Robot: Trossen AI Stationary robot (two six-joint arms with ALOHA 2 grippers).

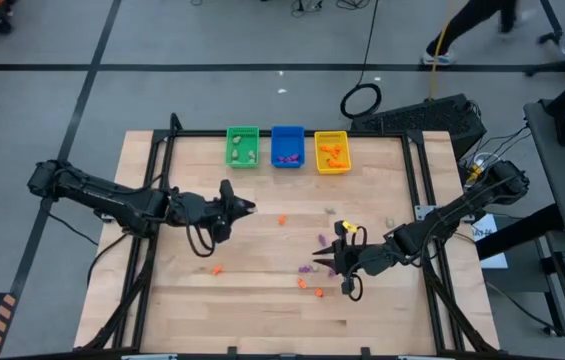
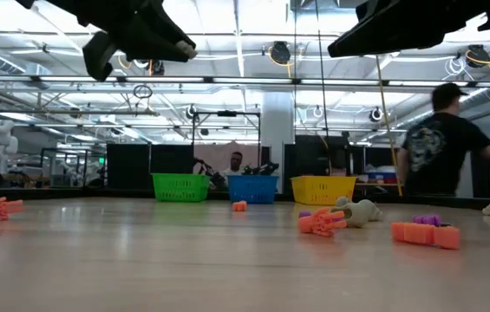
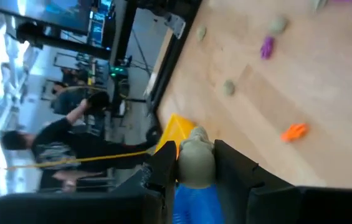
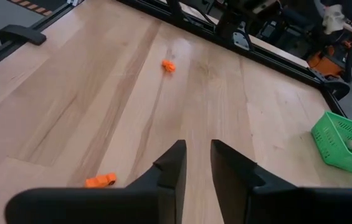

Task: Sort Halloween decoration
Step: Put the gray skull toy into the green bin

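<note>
1. While our left gripper hangs in the air above the light wooden table, its two dark fingers pinch a small pale greenish-beige trinket.
2. Just ahead of those fingers we see the yellow rectangular plastic bin and the blue rectangular plastic bin.
3. Beyond that gripper, loose trinkets lie on the wood: a small orange trinket, a small purple trinket and beige ones.
4. Our right gripper hovers over bare wood with its fingers nearly together and nothing between them.
5. Beside it lies a flat orange trinket; another orange piece sits well ahead, and the green rectangular plastic bin stands off to one side.
</note>
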